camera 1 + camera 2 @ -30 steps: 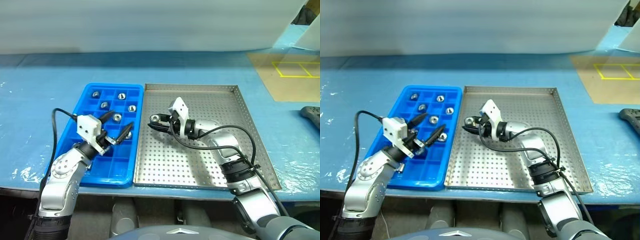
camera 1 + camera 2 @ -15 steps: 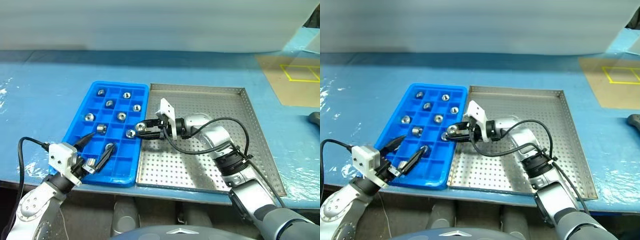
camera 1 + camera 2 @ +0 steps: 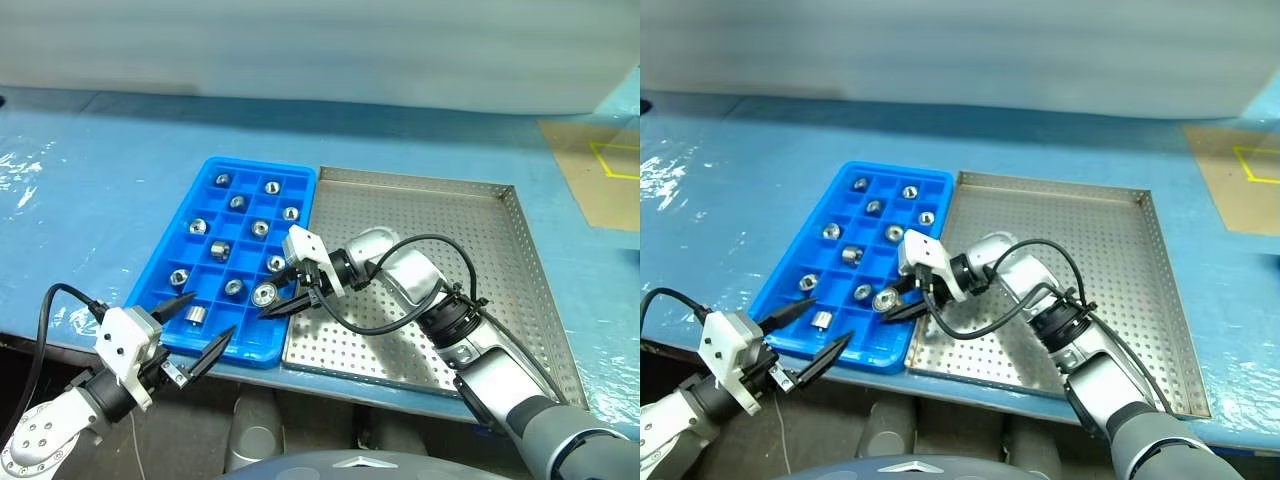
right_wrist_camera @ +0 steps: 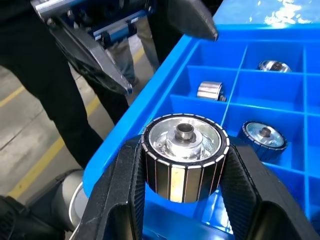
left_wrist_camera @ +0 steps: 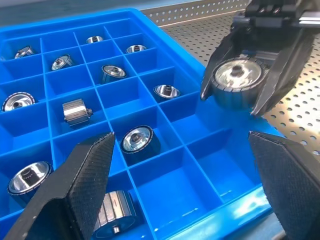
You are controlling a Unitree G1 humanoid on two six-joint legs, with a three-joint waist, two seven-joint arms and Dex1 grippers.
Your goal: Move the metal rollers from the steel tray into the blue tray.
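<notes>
The blue tray (image 3: 262, 164) lies left of the steel tray (image 3: 450, 230) and holds several metal rollers (image 3: 259, 228) in its compartments. My right gripper (image 3: 272, 300) is shut on one more metal roller (image 3: 265, 294). It reaches in from the steel tray side and holds this roller just above the blue tray's near right compartments. The right wrist view shows that roller (image 4: 185, 150) clamped between both fingers. My left gripper (image 3: 212, 314) hangs open and empty at the blue tray's near edge. In the left wrist view the held roller (image 5: 234, 81) is ahead of it.
Both trays rest on a table covered in blue sheeting, with its front edge just behind my grippers. A tan board with yellow lines (image 3: 610, 170) lies at the far right. Black cables trail from both wrists.
My right gripper has carried the roller left, from over the steel tray to over the blue tray. My left gripper has drawn back to the tray's near edge, still open. The camera has turned too.
</notes>
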